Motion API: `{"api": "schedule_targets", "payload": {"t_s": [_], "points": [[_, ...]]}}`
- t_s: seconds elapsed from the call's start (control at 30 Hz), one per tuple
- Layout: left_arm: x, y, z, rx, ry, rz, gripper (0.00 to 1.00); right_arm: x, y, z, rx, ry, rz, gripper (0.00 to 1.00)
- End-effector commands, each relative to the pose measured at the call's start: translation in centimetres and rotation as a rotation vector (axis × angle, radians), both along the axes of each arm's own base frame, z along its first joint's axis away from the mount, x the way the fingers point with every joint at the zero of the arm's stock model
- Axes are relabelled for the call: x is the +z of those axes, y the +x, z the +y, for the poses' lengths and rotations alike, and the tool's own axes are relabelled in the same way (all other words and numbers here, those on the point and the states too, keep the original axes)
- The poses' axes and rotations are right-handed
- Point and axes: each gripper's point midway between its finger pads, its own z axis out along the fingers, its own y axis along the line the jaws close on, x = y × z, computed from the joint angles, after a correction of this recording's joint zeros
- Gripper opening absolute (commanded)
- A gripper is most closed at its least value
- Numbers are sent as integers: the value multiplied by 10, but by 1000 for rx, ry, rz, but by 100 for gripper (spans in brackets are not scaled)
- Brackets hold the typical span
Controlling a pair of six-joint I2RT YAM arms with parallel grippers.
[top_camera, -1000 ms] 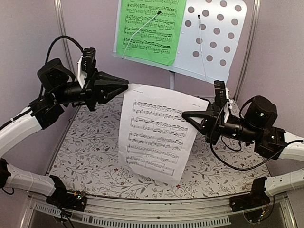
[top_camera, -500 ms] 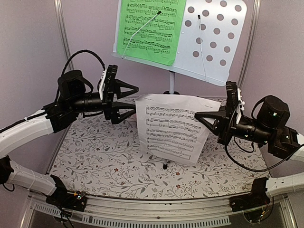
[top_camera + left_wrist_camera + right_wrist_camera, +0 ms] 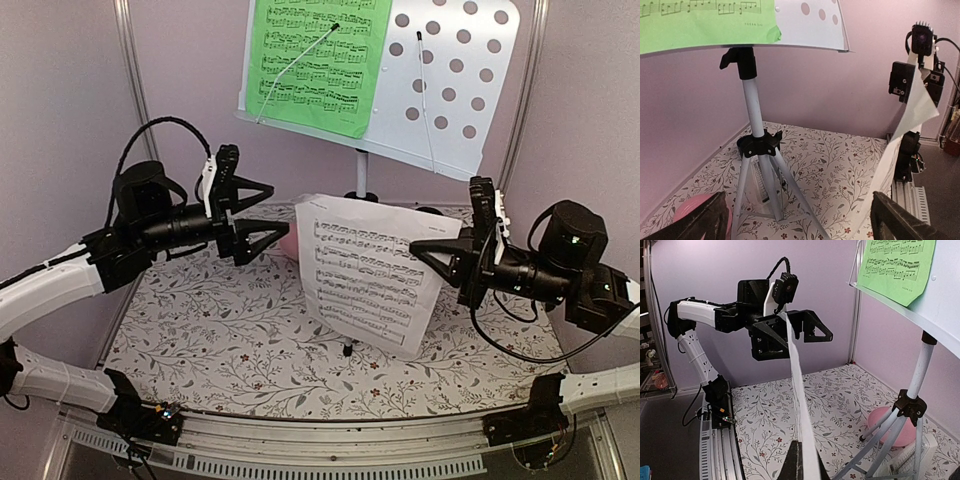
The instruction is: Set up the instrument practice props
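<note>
Left hand (image 3: pixel 282 210): yours is spread apart and empty, left of the music stand's (image 3: pixel 450 90) pole.
Green music sheet (image 3: pixel 315 60): on the stand's left half.
White music sheet (image 3: pixel 370 285): hanging before the stand's pole.
Right hand (image 3: pixel 420 248): you're pinching that sheet's right edge.

The left gripper (image 3: pixel 280 211) has let go of the white sheet (image 3: pixel 370 275) and opened. The right gripper (image 3: pixel 418 250) carried it toward 3 o'clock.

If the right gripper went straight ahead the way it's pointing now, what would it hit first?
Probably the left gripper, which faces it, open, from the other side. The right gripper, shut on the white music sheet, has only that sheet between them. Exact height is hard to judge.
</note>
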Motion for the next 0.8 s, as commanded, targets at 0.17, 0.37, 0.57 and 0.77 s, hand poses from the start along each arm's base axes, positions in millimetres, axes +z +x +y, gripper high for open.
{"api": "schedule_targets", "payload": {"t_s": [0.17,0.37,0.57,0.77], "points": [[-4,-1,13,52,22,22,99,19,2,2,-3,19,-26,0],[-15,-31,-1,-157,81,20,99,21,2,6,8,16,-28,0],[-21,-52,-12,-285,59,12,93,26,1,10,26,13,-32,0],[-22,-69,-18,-346,26,0,86,27,-1,16,52,17,-33,0]]}}
